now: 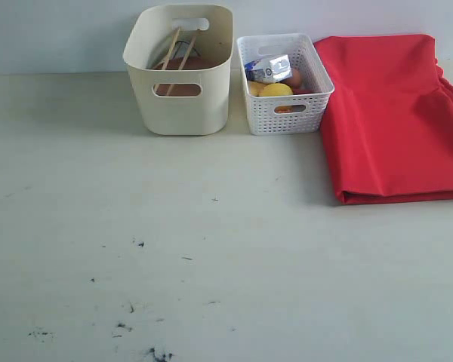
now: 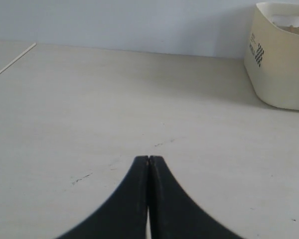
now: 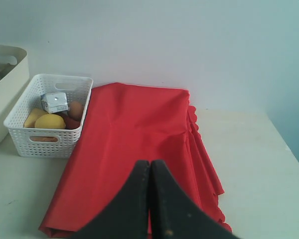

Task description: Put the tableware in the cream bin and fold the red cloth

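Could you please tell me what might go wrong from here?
The chopsticks lean in the bin, tips near its rim; a knock could tip them out. The folded cloth has scalloped edges poking out unevenly, so it may slip open. The shut right claw is held well back from it and is unlikely to drag it.

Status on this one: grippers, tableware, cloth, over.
Left gripper shut, empty. Right gripper shut, empty. Chopsticks in cream bin; red cloth lies folded. No obstruction seen.

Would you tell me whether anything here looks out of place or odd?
Nothing serious: the red cloth lies folded beside the white basket, its layers slightly uneven, and dark specks dot the table.
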You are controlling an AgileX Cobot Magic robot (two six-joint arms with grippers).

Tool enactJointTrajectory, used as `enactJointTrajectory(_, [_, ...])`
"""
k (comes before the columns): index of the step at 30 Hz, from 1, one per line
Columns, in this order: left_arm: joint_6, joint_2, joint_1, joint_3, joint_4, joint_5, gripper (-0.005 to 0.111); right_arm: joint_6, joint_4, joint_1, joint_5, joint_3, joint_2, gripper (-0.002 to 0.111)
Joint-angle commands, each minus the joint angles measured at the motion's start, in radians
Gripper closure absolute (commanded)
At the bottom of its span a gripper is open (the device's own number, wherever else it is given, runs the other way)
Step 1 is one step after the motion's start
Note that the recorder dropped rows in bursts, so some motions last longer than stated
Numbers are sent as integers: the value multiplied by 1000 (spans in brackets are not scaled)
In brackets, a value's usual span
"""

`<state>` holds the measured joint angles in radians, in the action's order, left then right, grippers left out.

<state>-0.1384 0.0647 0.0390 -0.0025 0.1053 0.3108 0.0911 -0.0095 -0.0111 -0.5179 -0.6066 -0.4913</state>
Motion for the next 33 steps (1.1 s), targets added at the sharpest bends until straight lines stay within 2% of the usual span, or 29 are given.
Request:
enactJointTrajectory(1, [5,-7,2,2,-12,0,107,5,3,-1,6,5,3,108])
enactJointTrajectory(17, [5,-7,2,2,-12,0,107,5,3,-1,6,5,5,108])
enactJointTrajectory(21, [5,-7,2,2,-12,0,107,5,3,-1,11,13,90,108])
enactJointTrajectory(24, [5,-7,2,2,-12,0,107,3,3,-1,31,88,166,108])
enactJointTrajectory(29, [5,-7,2,2,-12,0,107,-136,3,-1,173,280,298,108])
enactJointTrajectory(33, [5,-7,2,2,-12,0,107,-148,3,-1,178,366,383,108])
